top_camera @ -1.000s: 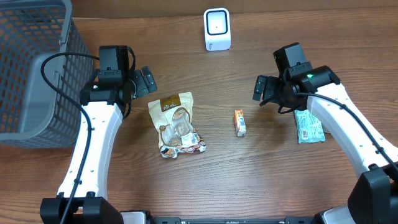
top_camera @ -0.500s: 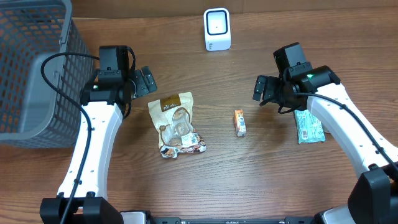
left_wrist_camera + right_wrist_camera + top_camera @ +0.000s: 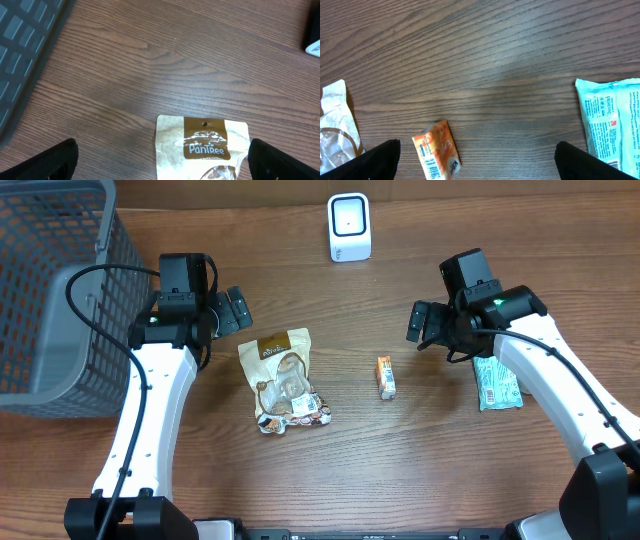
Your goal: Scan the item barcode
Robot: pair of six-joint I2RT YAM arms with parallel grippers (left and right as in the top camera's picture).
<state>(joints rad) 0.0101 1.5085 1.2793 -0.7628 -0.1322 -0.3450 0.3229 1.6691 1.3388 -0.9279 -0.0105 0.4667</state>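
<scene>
**Overhead view.** My left arm rises from the lower left of the frame and bends inward. My left gripper point(image 3: 232, 310) hovers up and left of the pouch point(image 3: 285, 380), fingers spread wide, holding nothing. My right arm mirrors it from the lower right. My right gripper point(image 3: 420, 323) hangs up and right of the orange box point(image 3: 386, 377), fingers likewise fully parted and empty. The teal pack point(image 3: 496, 382) lies at right, its top edge partly covered by my right forearm. The scanner point(image 3: 349, 227) stands at top centre, well apart from all three items. The basket point(image 3: 50, 290) fills the upper left, beside my left arm. Bare table point(image 3: 400, 470) lies between pouch and box and across the lower frame.
</scene>
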